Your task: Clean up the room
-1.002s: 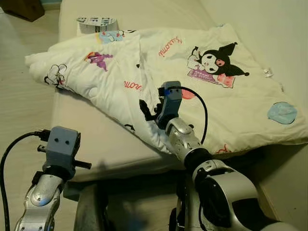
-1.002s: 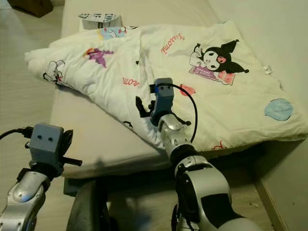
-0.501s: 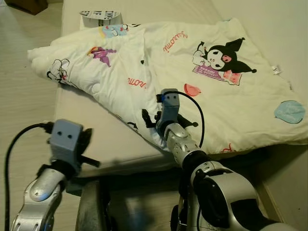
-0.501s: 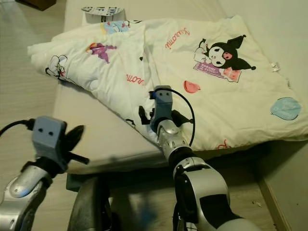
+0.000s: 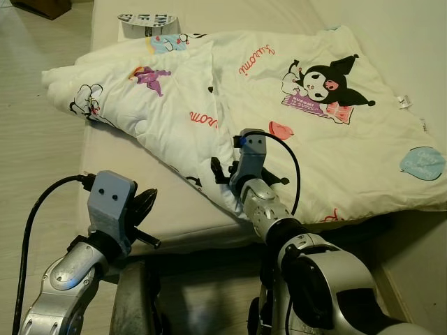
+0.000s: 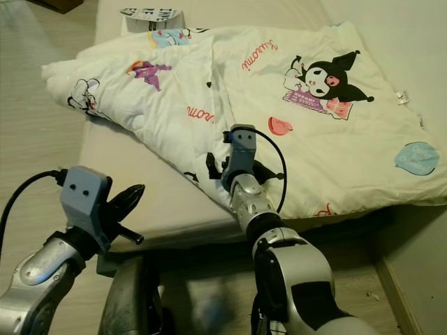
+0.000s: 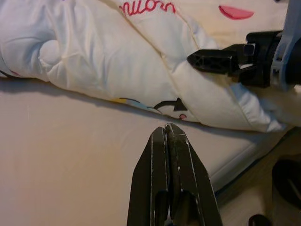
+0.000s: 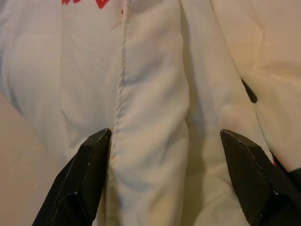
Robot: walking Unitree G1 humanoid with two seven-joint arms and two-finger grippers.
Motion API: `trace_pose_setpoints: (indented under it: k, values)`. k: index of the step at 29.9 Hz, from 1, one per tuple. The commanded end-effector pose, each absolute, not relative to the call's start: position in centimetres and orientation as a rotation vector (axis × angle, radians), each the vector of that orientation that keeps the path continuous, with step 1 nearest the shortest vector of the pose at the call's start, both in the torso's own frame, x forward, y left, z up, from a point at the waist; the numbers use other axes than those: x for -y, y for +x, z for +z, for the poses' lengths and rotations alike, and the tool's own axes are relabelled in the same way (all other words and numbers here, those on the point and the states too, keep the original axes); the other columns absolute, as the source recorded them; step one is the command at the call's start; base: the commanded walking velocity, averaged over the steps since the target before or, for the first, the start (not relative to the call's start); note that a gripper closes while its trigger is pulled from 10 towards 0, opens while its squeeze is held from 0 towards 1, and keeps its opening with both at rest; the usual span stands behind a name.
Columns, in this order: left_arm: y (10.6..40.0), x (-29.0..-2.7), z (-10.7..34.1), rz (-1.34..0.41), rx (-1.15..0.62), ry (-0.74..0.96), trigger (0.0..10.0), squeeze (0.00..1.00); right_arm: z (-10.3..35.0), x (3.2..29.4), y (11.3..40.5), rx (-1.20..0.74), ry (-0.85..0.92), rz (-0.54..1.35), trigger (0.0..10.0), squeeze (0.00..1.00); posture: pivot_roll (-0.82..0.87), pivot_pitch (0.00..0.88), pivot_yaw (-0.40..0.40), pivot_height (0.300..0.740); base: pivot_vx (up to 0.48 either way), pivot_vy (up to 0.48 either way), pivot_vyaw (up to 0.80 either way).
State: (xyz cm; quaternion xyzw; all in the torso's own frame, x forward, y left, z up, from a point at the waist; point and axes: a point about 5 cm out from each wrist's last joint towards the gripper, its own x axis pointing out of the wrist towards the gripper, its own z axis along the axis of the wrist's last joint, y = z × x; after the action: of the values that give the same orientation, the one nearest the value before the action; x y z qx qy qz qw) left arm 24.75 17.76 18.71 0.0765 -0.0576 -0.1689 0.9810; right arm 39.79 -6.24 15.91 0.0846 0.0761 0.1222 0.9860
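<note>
While the bed [image 5: 140, 202] is seen bare along its near edge, the white cartoon-printed quilt [image 5: 293, 105] is spread across most of it, bunched in a fold toward the robot's left. The right hand [image 8: 162, 155] is held wide at the quilt's near fold, a ridge of fabric lying between its fingers [image 8: 77, 183]. The left hand [image 7: 169, 160] is kept closed on nothing, poised over the bare mattress just short of the quilt's edge. A small patterned box [image 5: 143, 24] is seen at the far end.
</note>
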Motion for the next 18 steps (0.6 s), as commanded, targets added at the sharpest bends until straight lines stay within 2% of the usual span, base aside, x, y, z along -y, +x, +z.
trace_pose_setpoints:
  k: [1, 2, 18]
  values:
    - [24.40, -17.87, 18.62, -0.351, 0.096, 0.168, 10.0, 0.00, 14.45, 6.27, 39.31, -0.215, 0.182, 0.242, 1.2, 0.00, 0.22, 0.404, -0.028, 0.541, 0.000, 0.000, 0.00]
    - [24.42, -17.89, 18.61, -0.350, 0.094, 0.170, 10.0, 0.00, 14.43, 6.30, 39.31, -0.217, 0.193, 0.239, 0.0, 0.00, 0.22, 0.404, -0.028, 0.541, 0.000, 0.000, 0.00]
    - [24.64, -18.29, 18.40, -0.333, 0.074, 0.197, 10.0, 0.00, 14.44, 6.80, 39.42, -0.217, 0.217, 0.214, 0.0, 0.00, 0.23, 0.398, -0.028, 0.541, 0.000, 0.000, 0.00]
